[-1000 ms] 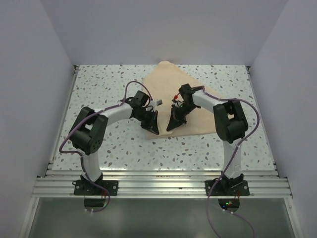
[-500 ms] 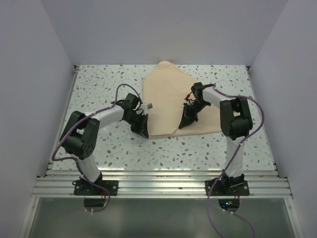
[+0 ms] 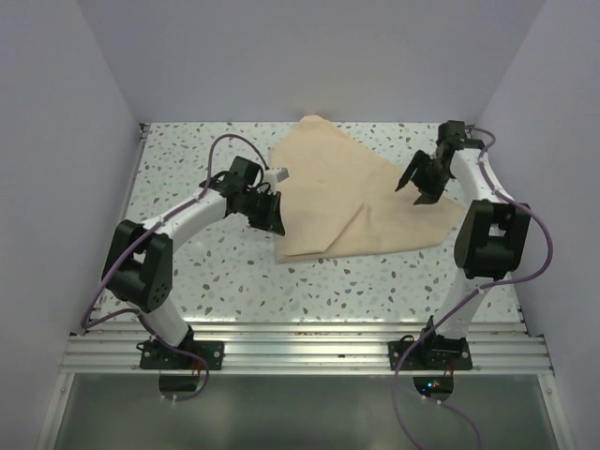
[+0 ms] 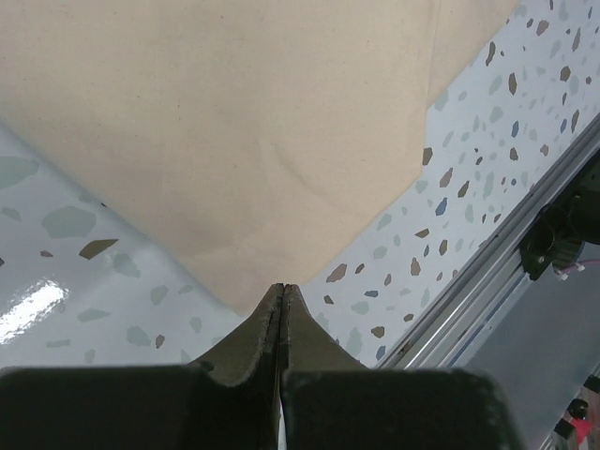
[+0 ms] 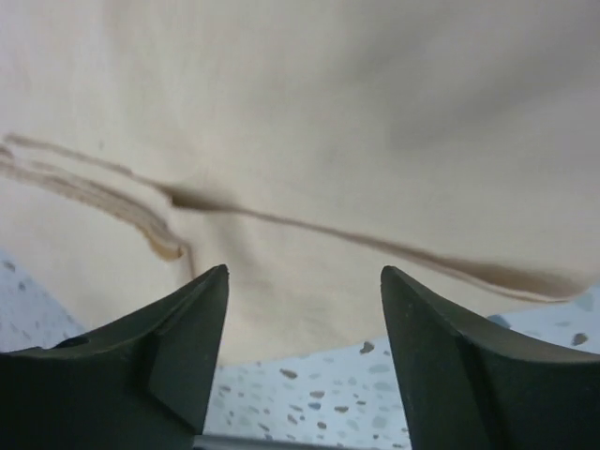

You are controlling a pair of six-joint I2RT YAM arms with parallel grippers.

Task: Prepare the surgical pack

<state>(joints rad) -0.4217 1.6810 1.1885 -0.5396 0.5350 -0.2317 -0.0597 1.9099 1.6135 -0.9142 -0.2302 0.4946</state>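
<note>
Flatten the large tan paper-like wrap sheet (image 3: 347, 202) evenly on the speckled worktop (image 3: 187, 159). Your left end effector (image 3: 272, 217) is pressed together beside its edge, and your right end effector (image 3: 413, 190) is spread above it.

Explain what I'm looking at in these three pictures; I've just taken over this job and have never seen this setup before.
These are two robot arms, bolted at the near edge of a speckled table. The wide picture looks down from above and behind them, with the left arm on the left. The other two pictures come from cameras on the wrists, each looking past its own fingers. The only thing showing on the table is a large tan wrap sheet, folded over itself in places. The left gripper is shut, its tips right at the sheet's left edge; I cannot tell whether it pinches the sheet. The right gripper is open and holds nothing. It hangs over the right part of the sheet.
</note>
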